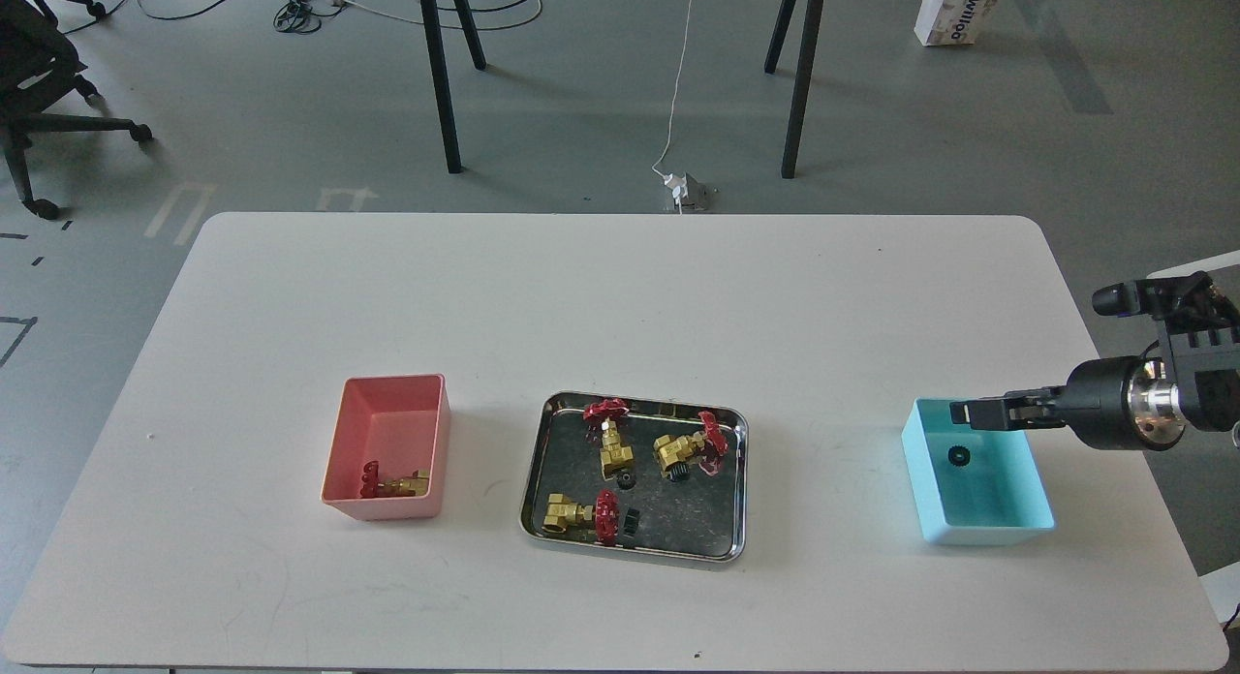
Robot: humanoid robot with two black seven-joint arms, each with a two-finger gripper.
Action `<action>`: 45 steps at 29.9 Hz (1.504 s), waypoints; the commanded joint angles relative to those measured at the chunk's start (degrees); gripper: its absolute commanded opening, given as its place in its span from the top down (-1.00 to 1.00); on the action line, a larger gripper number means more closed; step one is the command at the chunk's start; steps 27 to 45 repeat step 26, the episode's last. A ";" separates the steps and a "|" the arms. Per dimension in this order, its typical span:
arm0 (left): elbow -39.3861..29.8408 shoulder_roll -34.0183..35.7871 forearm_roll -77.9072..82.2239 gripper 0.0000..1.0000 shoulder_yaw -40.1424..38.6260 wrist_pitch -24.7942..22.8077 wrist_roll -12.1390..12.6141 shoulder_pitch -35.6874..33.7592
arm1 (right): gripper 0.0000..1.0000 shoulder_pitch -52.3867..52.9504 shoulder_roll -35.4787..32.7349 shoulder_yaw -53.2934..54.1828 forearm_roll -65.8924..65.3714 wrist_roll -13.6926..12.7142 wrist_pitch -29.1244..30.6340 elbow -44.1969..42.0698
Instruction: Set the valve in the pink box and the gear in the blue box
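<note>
My right gripper (961, 413) hovers over the far left part of the blue box (998, 485), its fingers wide open and empty. One black gear (959, 455) lies inside the blue box, just below the gripper. The pink box (387, 427) at the left holds one valve (397, 482). The steel tray (697, 531) in the middle holds three valves (608, 434) (686, 449) (579, 512) and a few gears (626, 479) (632, 522). My left gripper is out of view.
The white table's right edge (1114, 383) runs under my right arm. Bare tabletop lies between the tray and each box. Table legs, cables and an office chair (39, 64) stand on the floor beyond the far edge.
</note>
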 commanded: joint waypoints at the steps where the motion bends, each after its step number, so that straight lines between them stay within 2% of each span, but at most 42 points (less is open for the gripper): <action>1: -0.14 -0.11 0.22 -0.98 0.15 0.01 0.09 0.20 | -0.92 0.09 0.09 5.78 5.00 -1.16 0.45 0.08; 4: -0.49 -0.89 0.40 -0.99 2.33 0.01 0.00 -0.07 | -0.96 0.36 -0.09 19.38 14.03 -1.16 1.95 -1.50; 7: -0.49 -4.40 0.31 -0.99 5.94 -0.17 0.18 -0.51 | -0.96 -0.78 0.87 33.27 26.85 -1.86 1.60 -7.46; 10: -0.41 -7.92 0.14 -0.98 8.14 -0.17 0.18 -0.42 | -0.96 -1.40 3.94 41.81 35.92 -3.96 0.11 -13.09; 15: -0.32 -15.39 -0.04 -0.98 9.11 -0.17 2.19 0.28 | -0.96 -0.79 14.74 51.93 45.60 -8.09 -9.54 -25.83; 17: -0.32 -18.55 -0.13 -0.98 9.11 -0.60 4.21 2.12 | -0.88 -0.70 20.01 54.57 47.81 -9.85 -14.38 -31.28; 19: -0.32 -21.80 -0.13 -0.99 9.03 -1.65 7.54 4.49 | -0.86 -0.52 24.85 54.76 47.90 -11.00 -18.07 -34.80; 21: -0.32 -24.27 -0.56 -0.99 9.02 -3.67 10.79 5.73 | -0.92 -0.52 27.84 54.67 47.73 -10.83 -20.19 -36.65; 23: -0.41 -25.94 -1.09 -0.99 9.02 -4.47 12.65 8.18 | -0.96 -0.43 29.08 55.11 47.55 -10.39 -20.73 -36.67; 26: -0.49 -27.61 -0.83 -0.99 9.03 -4.47 12.66 10.91 | -0.98 -0.35 29.09 55.11 47.46 -10.39 -20.64 -35.96; 45: -0.49 -27.61 -0.83 -0.99 9.03 -4.47 12.66 10.91 | -0.98 -0.35 29.09 55.11 47.46 -10.39 -20.64 -35.96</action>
